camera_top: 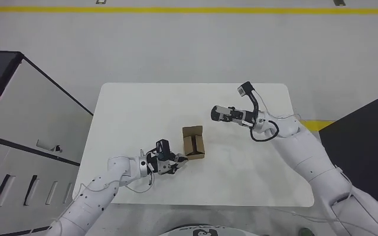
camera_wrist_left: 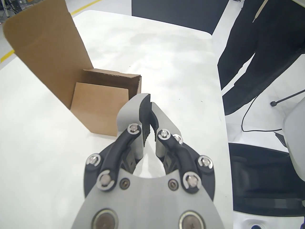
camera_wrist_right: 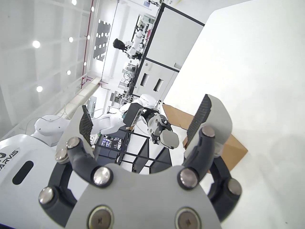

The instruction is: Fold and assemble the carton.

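A small brown carton point(camera_top: 193, 143) stands near the middle of the white table point(camera_top: 147, 106), its top open and one tall flap point(camera_wrist_left: 45, 46) raised. My left gripper point(camera_top: 179, 161) is just beside its near left corner, low over the table, shut with nothing between its pads point(camera_wrist_left: 145, 117). My right gripper point(camera_top: 214, 112) hovers to the right of and beyond the carton, apart from it, with its fingers point(camera_wrist_right: 202, 117) spread open and empty. From the right wrist the carton point(camera_wrist_right: 232, 147) lies partly behind one finger, with the left gripper point(camera_wrist_right: 164, 135) next to it.
A light grey cabinet point(camera_top: 29, 112) stands off the table's left side and a dark panel point(camera_top: 354, 135) off its right. A person's dark trouser legs point(camera_wrist_left: 262, 48) stand past the table edge in the left wrist view.
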Motion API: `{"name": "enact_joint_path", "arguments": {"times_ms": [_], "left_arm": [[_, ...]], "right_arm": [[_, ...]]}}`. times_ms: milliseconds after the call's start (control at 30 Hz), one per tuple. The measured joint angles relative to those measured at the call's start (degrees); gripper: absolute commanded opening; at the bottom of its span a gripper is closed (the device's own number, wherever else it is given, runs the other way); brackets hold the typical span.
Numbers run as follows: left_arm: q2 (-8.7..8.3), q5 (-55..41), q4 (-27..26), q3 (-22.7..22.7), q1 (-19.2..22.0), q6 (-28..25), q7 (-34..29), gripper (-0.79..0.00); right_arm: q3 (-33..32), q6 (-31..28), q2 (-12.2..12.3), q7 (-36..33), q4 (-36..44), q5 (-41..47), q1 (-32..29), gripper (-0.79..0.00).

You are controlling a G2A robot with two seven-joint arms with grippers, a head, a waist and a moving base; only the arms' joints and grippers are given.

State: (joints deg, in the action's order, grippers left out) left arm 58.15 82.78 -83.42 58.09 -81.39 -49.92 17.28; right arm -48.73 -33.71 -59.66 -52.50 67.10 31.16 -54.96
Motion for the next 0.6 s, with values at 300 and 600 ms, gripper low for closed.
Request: {"name": "enact_joint_path", "arguments": {"times_ms": [300,600], "left_arm": [[0.21,-0.01,1.50,-1.43,0.59,-0.32,-0.48,-0.785],[0.75,-0.59,3.22,-3.37,1.76,0.11,-0.28,-0.785]], "right_arm": [[4.25,0.33,-3.13,-2.37,-4.52,0.77,4.69,0.000],[8.51,-1.43,-6.84,-3.79,-11.19,1.52,8.89,0.000]]}}
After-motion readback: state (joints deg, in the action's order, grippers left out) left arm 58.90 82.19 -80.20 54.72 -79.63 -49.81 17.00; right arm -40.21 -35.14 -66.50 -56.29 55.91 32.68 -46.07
